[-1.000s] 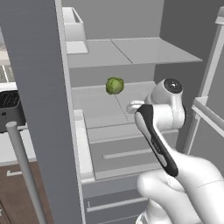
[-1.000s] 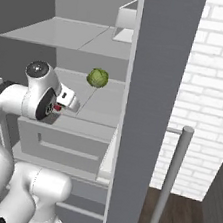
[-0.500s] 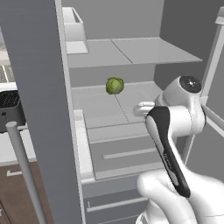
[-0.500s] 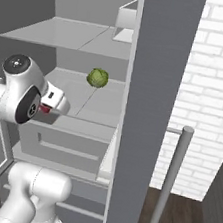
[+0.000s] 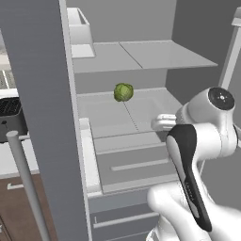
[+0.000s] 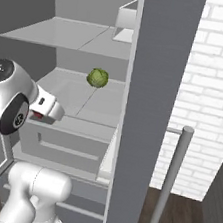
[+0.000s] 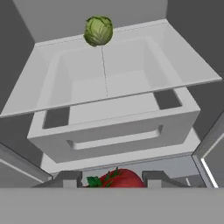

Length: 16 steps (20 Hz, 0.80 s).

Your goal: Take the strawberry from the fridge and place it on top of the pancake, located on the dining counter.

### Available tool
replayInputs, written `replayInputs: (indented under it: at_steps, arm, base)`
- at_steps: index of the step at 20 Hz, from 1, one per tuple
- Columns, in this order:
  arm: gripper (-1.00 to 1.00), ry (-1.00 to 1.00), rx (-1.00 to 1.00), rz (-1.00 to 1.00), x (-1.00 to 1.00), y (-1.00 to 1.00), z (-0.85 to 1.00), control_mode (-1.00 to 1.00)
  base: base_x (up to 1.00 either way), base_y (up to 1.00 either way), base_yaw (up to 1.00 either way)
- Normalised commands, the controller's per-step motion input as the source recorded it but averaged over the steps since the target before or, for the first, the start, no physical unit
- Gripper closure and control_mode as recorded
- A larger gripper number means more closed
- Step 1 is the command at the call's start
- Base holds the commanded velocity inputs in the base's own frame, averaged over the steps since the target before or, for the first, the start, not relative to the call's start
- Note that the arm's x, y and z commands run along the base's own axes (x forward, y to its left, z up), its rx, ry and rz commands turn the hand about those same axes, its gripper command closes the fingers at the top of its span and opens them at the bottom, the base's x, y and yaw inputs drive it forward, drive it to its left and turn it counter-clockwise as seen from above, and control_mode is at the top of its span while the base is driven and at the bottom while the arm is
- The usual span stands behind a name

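Strawberry [image 7: 117, 178], small, glossy red with a green leafy cap, sits pinched between the two dark fingers [image 7: 68, 178] of the white arm's gripper [image 7: 112, 179] at the bottom of the hand view; the fingers are clenched on it from both sides. In the right base view a speck of red shows at the gripper [image 6: 38, 114], which hangs in front of the open tall matte grey fridge [image 5: 42, 94], level with the drawer front below the middle shelf. No brand, label or writing can be read anywhere.

The fridge interior is smooth, pale grey plastic: flat shelves [image 5: 136, 54] with a thin seam down the middle, and a boxy drawer [image 7: 113, 131] with a long recessed grip. On the middle shelf rests a round, crinkled green leafy ball [image 5: 123, 92], well apart from the berry. Thin round metal bar handle [image 6: 170, 178] runs down the door beside a white brick wall [image 6: 215, 88].
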Motion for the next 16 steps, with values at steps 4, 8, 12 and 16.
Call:
replayInputs:
  at_steps: [4,8,12,16]
  arm:
    - [1.00,0.00,0.00,-0.01,-0.18,0.00,-0.04,-1.00]
    - [1.00,0.00,0.00,0.00,0.00,0.00,0.00,1.00]
    - [1.00,0.00,0.00,0.00,0.00,0.00,0.00,1.00]
    - [1.00,0.00,0.00,0.00,0.00,0.00,0.00,1.00]
  base:
    - [0.00,0.00,0.00]
    - [-0.98,-0.03,-0.10]
    - [-1.00,0.00,-0.16]
    - [-1.00,0.01,-0.22]
